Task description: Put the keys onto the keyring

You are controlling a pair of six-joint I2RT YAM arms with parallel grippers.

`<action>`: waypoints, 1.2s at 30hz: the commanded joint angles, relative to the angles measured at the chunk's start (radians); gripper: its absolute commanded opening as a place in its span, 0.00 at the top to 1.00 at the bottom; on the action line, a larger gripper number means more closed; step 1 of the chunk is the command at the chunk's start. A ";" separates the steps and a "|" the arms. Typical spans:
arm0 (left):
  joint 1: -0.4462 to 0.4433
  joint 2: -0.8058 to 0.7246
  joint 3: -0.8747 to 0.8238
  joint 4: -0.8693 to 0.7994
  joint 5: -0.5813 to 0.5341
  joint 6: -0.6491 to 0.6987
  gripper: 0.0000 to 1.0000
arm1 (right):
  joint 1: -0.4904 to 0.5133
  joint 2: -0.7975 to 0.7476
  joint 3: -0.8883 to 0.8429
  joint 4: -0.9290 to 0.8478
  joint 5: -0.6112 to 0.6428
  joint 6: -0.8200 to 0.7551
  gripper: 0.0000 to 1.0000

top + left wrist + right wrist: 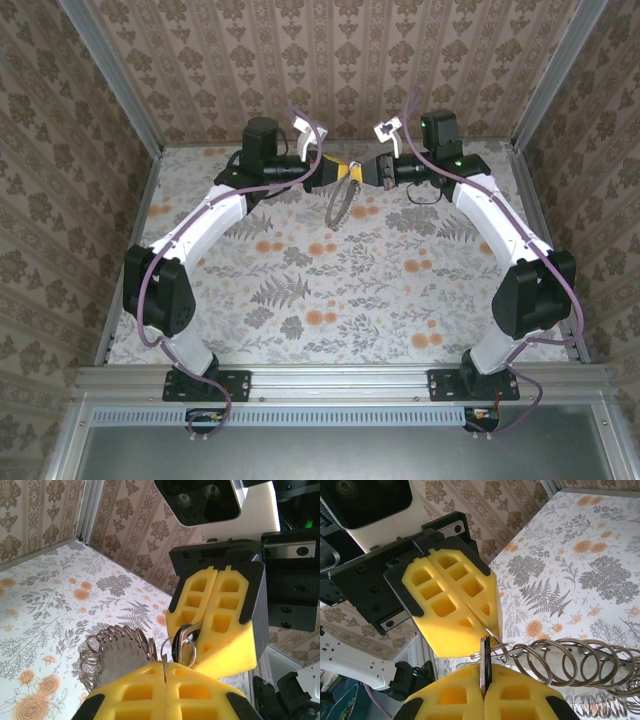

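**Both pincers clamped, key and keyring held together above the far table**

In the top external view the two arms meet over the far middle of the floral-print table (300, 290), close to the patterned back wall (330, 60). The left gripper (335, 172) and right gripper (372, 170) stand tip to tip. Below them hangs the keyring, a tan loop of coiled metal wire (339, 205), with its lower end well above the tabletop.

From the right wrist, the right gripper (485, 680) has its yellow foam fingers (520, 692) pressed together on the key, a tiny dark flat oblong piece (485, 667) that stands on edge in the seam between them. The left gripper (482, 625) comes in from above, its fingers also pressed together. A thin bright wire leaves its tip and runs into the keyring (570, 665), whose coils stretch off to the right above the table.

From the left wrist, the left gripper (165, 667) pinches a thin metal sliver between its fingertips. Just above, the right gripper (192, 635) holds the key (181, 642), with wire rings looped around its end. The keyring (115, 650) hangs to the left of both. The key touches the wire loops, but I cannot tell whether it is threaded on.
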 commanded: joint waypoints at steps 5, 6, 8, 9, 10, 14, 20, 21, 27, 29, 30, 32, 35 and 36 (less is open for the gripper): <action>-0.004 -0.027 0.005 -0.005 0.027 0.015 1.00 | -0.029 0.012 0.040 -0.043 -0.002 -0.040 1.00; -0.004 -0.026 0.004 -0.006 0.028 0.015 1.00 | -0.032 0.010 0.037 -0.043 -0.002 -0.041 1.00; -0.004 -0.025 0.007 -0.006 0.026 0.015 1.00 | -0.036 0.005 0.026 -0.043 -0.002 -0.042 1.00; -0.004 -0.024 0.007 -0.006 0.026 0.015 1.00 | -0.038 0.002 0.020 -0.043 -0.002 -0.042 1.00; -0.004 -0.025 0.007 -0.006 0.027 0.015 1.00 | -0.040 -0.001 0.016 -0.043 -0.002 -0.044 1.00; -0.004 -0.026 0.010 -0.007 0.021 0.013 1.00 | -0.044 -0.010 -0.002 -0.041 -0.006 -0.046 1.00; -0.004 -0.024 0.009 -0.007 0.021 0.012 1.00 | -0.044 -0.021 -0.023 -0.035 -0.014 -0.047 1.00; -0.004 -0.024 0.009 -0.007 0.021 0.013 1.00 | -0.043 -0.022 -0.021 -0.037 -0.014 -0.048 1.00; -0.004 -0.025 0.003 -0.009 0.018 0.015 1.00 | -0.043 -0.019 0.011 -0.051 -0.017 -0.049 1.00; -0.003 -0.026 0.001 -0.010 0.018 0.015 1.00 | -0.043 -0.018 0.023 -0.058 -0.017 -0.051 1.00; -0.002 -0.027 -0.001 -0.012 0.016 0.016 1.00 | -0.043 -0.018 0.028 -0.059 -0.017 -0.051 1.00; -0.002 -0.028 -0.002 -0.010 0.016 0.016 1.00 | -0.043 -0.013 0.040 -0.062 -0.016 -0.049 1.00; -0.001 -0.027 -0.004 -0.011 0.017 0.015 0.98 | -0.044 -0.011 0.053 -0.061 -0.011 -0.042 1.00; -0.001 -0.028 -0.004 -0.011 0.015 0.016 0.95 | -0.044 -0.009 0.059 -0.060 -0.011 -0.041 1.00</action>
